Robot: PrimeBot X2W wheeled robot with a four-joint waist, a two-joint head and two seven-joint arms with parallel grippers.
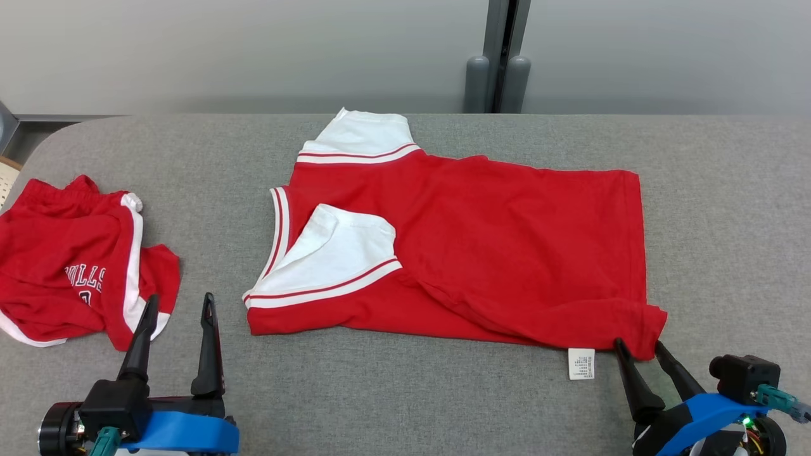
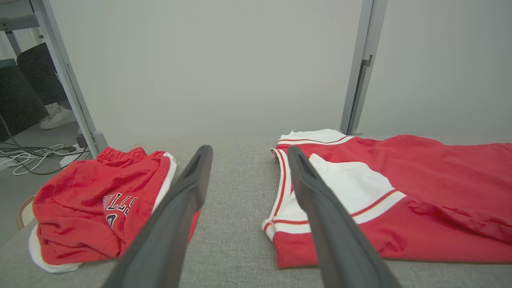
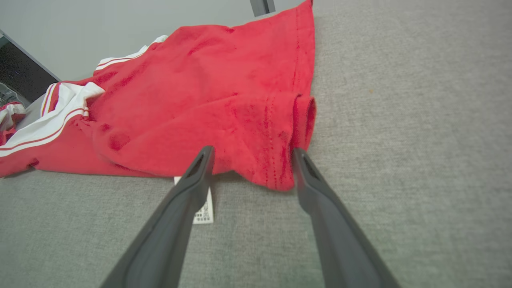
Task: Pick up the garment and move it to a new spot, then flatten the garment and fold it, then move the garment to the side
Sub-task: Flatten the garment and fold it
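— While the red shorts [image 1: 76,266] are lying crumpled at far left, why is the left gripper [image 1: 180,297] hanging open beside them?

— It is holding nothing and, I judge, standing by. The shirt [image 1: 481,240] is lying mid-table, a soft red knit with its near white sleeve folded inward.

— And the right gripper [image 1: 638,345]?

— It is standing spread at the rumpled hem corner, just right of the label [image 1: 581,363], probably lining up a pinch.

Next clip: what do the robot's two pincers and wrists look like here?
They match. The left pincer and right pincer each have two long, dark, tapering fingers on a black block, backed by a blue bracket and a round black wrist. Each has a teal plug. The right side also shows a black camera box, a green light and thin coloured wires.
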